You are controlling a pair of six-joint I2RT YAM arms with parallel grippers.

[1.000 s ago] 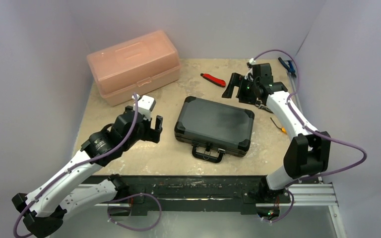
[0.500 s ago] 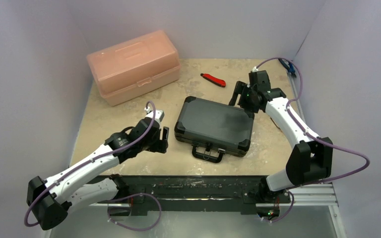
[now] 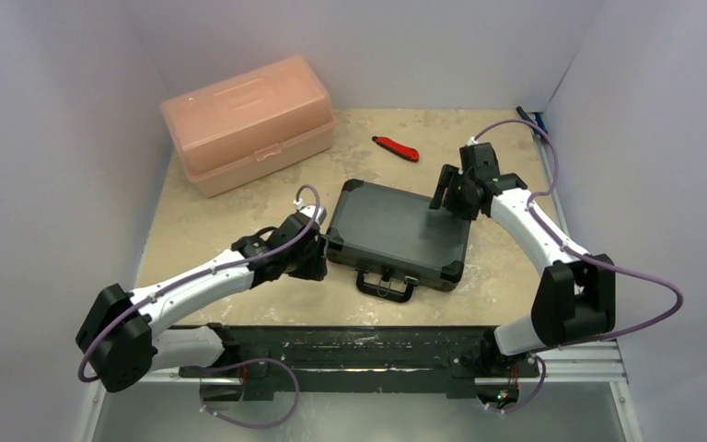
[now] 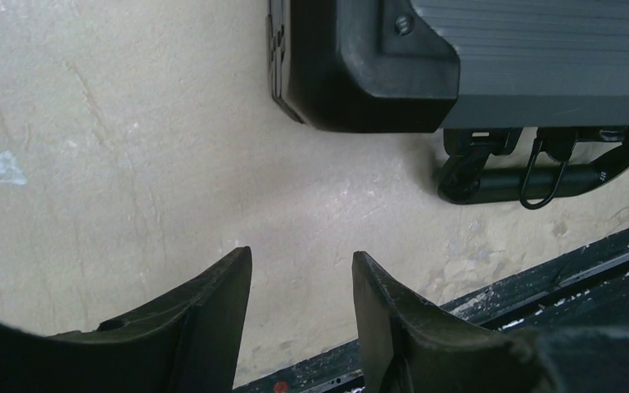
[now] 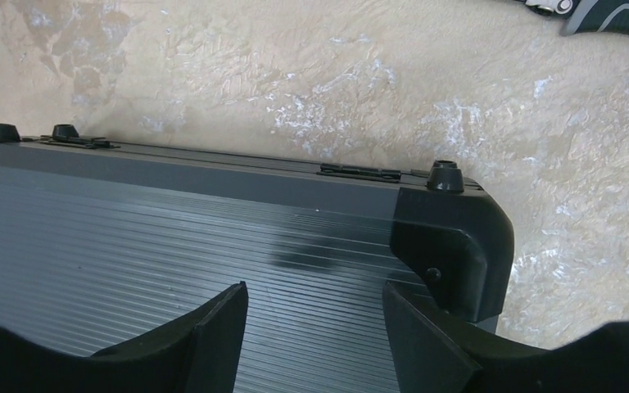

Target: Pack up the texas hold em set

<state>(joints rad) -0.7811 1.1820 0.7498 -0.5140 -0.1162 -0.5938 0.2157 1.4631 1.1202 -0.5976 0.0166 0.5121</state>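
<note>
The texas hold em set is a black hard briefcase [image 3: 398, 235] lying flat and closed in the middle of the table, its handle [image 3: 386, 287] towards the arms. My left gripper [image 3: 318, 262] is low beside the case's near-left corner [image 4: 377, 65]. In the left wrist view it [image 4: 301, 262] is open, with only bare table between its fingers, and the handle [image 4: 532, 176] lies to the right. My right gripper [image 3: 444, 193] hovers over the far right corner. It [image 5: 315, 295] is open above the ribbed lid [image 5: 172, 246], next to the corner cap [image 5: 450, 246], holding nothing.
A translucent pink box [image 3: 247, 122] stands at the back left. A red and black tool [image 3: 396, 148] lies behind the case. A blue-handled tool [image 3: 536, 124] sits by the right wall. The black front rail [image 3: 350, 341] runs along the table's near edge.
Both arms have closed in on the case: the left gripper swung right to the near-left corner, the right gripper came in over the far right corner. Both pairs of jaws have narrowed.
</note>
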